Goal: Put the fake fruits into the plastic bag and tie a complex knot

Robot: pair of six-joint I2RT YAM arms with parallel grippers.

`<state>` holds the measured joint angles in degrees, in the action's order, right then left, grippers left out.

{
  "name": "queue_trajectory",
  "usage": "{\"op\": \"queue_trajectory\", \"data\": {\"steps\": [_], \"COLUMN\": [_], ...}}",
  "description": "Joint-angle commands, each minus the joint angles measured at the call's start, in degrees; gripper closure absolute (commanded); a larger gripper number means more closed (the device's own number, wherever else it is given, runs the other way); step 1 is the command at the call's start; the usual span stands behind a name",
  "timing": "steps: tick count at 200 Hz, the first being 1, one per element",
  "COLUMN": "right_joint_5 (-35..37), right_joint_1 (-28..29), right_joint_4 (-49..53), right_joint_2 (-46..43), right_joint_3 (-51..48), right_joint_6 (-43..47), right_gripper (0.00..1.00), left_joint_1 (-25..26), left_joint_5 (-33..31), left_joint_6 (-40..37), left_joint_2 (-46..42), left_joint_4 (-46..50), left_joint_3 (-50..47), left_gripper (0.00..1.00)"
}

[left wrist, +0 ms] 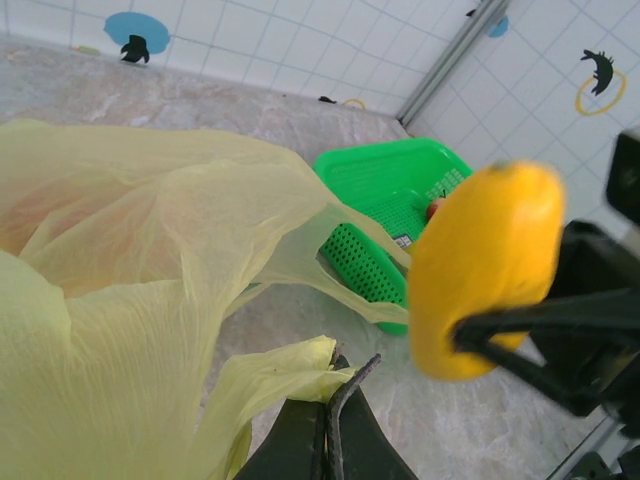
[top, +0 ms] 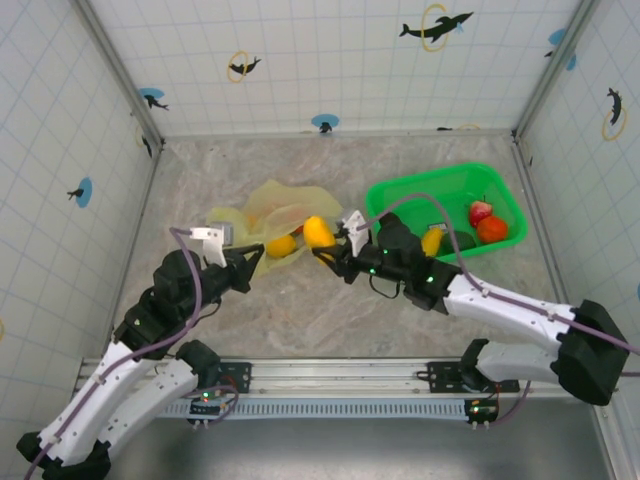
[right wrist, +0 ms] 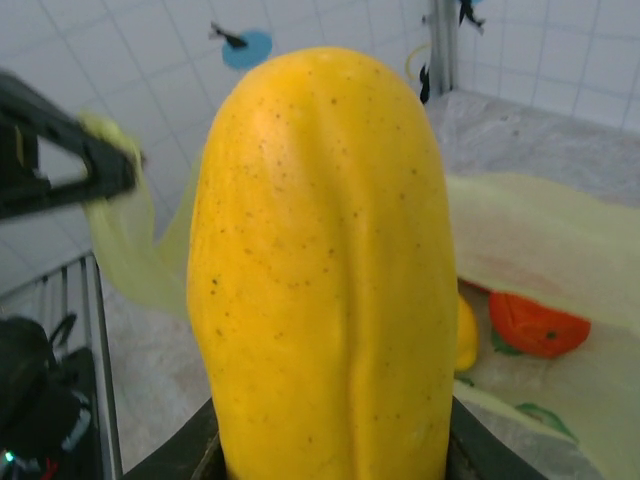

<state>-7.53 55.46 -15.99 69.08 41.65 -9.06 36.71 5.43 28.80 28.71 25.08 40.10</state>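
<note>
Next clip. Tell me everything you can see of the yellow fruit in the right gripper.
The yellow fake fruit is elongated with rounded ends. It looks like glossy hard plastic, deep yellow with fine dark speckles and faint lengthwise ridges. The right gripper clamps it near one end, one finger on each side, and holds it clear of the table at the right edge of the plastic bag. Nothing else appears to touch it.

Yellow fruit (right wrist: 320, 270) upright in right tool (right wrist: 335, 455), plastic bag (right wrist: 560, 225) behind; orange fruit (right wrist: 538, 325) under its film
</note>
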Motion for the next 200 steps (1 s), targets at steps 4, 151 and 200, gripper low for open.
{"op": "queue_trajectory", "data": {"steps": [4, 151, 200], "right_joint_5": [2.5, 2.5, 11.0], "right_joint_1": [2.8, -0.1, 2.6], "right_joint_4": [0.3, 29.1, 23.1], "right_joint_2": [4.9, 40.7, 46.1], "right_joint_3": [-0.3, 45.0, 42.4], "right_joint_6": [7.2, -0.3, -3.7], "right_gripper": [0.61, 0.61, 0.60], "left_joint_1": [0.3, 0.3, 0.3], "left_joint_5": [-1.7, -7.9, -12.0], "left_joint_6": [1.3, 5.5, 8.2], "left_joint_2": [-0.8, -8.2, -10.8], "left_joint_4": [2.8, 11.1, 14.4], "left_joint_3": [0.2, -2.3, -1.9], "left_gripper": [1.00, 1.00, 1.00]}}
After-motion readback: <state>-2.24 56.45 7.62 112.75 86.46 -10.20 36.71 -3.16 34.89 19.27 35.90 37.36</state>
